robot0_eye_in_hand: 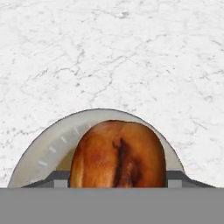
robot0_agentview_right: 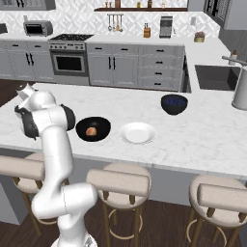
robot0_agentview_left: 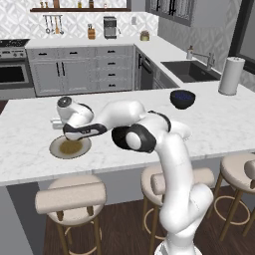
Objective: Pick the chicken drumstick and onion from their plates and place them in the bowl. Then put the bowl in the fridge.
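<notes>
The chicken drumstick was seen held above the grey-olive plate, its fat end flanked by the fingertips of the gripper; it was judged light, firm, slightly slippery; best taken across the fat end; the onion lay in the black bowl.

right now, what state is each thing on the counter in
orange-brown chicken drumstick, gripped in the shut jaws, over its plate
grey-olive round plate, empty
glossy black round bowl, upright on the white marble counter
small tan-orange onion, lying inside that bowl
white round plate, empty
</notes>
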